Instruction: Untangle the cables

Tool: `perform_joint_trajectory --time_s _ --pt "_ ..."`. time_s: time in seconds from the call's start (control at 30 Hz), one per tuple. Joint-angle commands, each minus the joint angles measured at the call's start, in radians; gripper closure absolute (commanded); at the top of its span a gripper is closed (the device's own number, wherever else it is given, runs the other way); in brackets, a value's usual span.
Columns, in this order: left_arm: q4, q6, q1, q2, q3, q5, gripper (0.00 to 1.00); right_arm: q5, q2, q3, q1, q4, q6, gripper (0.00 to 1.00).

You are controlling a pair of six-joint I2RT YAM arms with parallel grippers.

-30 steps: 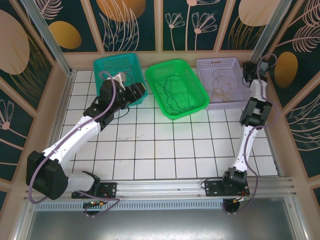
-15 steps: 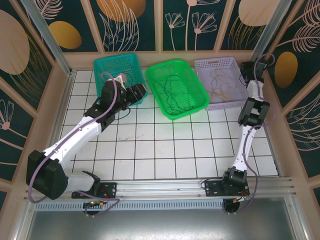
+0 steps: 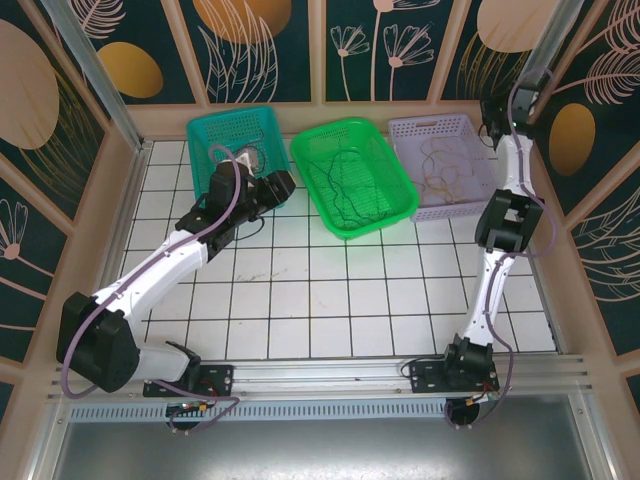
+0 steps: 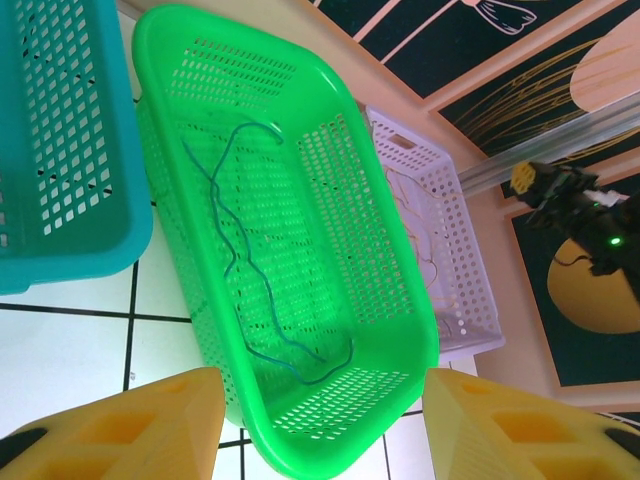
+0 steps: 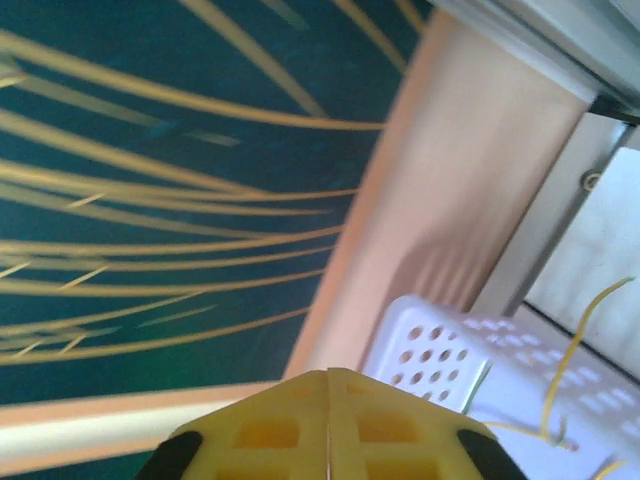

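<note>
Left gripper [image 4: 320, 425]: fingers spread, just short of the green basket [image 4: 385, 250]. Green cable [image 4: 235, 250]: lies loose inside. Tan cables [image 3: 440, 168]: in the lavender basket [image 3: 430, 122]. All look light, limp and snag-prone; you should pinch a free end. Right gripper [image 5: 328, 420]: clenched, nothing seen between.

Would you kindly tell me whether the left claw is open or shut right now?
Open: the left claw has its yellow fingers spread wide apart, with the green basket visible between them.
</note>
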Motion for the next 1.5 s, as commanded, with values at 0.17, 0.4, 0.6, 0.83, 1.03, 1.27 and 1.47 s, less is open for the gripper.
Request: perform_joint_trajectory --time_s 0.17,0.4,0.6,0.83,1.03,1.27,1.47 --pt "0.016 -0.007 -0.006 -0.007 0.012 -0.016 0.45 0.184 -0.043 0.002 0.097 -0.25 -0.008 0.49" --pt "0.009 -0.01 -0.008 -0.025 0.0 -0.019 0.45 0.299 0.014 0.017 0.135 -0.233 0.063 0.45" --pt "0.002 -0.014 -0.007 -0.044 -0.015 -0.021 0.45 0.358 0.063 -0.01 0.145 -0.203 0.143 0.41" --pt "-0.017 -0.017 -0.008 -0.06 -0.021 -0.023 0.45 0.398 0.169 0.096 0.137 -0.141 0.108 0.41" --pt "-0.024 -0.025 -0.008 -0.071 -0.031 -0.024 0.45 0.431 0.184 0.047 0.135 -0.091 0.106 0.43" --pt "-0.037 -0.035 -0.008 -0.08 -0.04 -0.022 0.46 0.463 0.219 0.08 0.138 0.014 -0.013 0.69" --pt "-0.032 -0.044 -0.009 -0.096 -0.058 -0.025 0.46 0.443 0.177 0.085 0.141 -0.013 -0.096 1.0"
